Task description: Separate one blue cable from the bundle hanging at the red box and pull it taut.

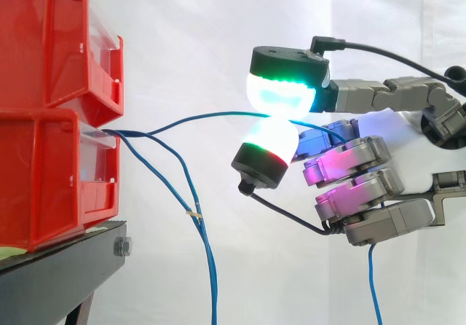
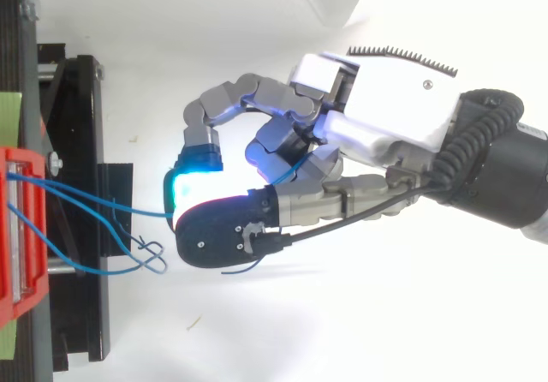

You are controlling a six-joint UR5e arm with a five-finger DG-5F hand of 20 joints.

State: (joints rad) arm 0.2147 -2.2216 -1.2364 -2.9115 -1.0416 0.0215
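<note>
Two red boxes [image 1: 51,114] are stacked on a black stand at the left. Several thin blue cables come out of the lower box's front [image 1: 109,132]. One blue cable [image 1: 196,117] runs rightward in a shallow arc from the box to my hand [image 1: 364,186]. Two glowing fingertip pads [image 1: 280,95] pinch it between them, green-white above and white-red below. The cable's free end [image 1: 373,281] hangs below the hand. The other blue cables [image 1: 200,223] droop down from the box, tied together partway. From above, the pinched cable [image 2: 111,202] stretches from the box to the hand [image 2: 377,116].
The black stand [image 1: 65,259] carries the boxes, with a bolt at its edge. A white curtain forms the background. In the top view the black frame [image 2: 81,228] lies under the loose cable loops [image 2: 150,258].
</note>
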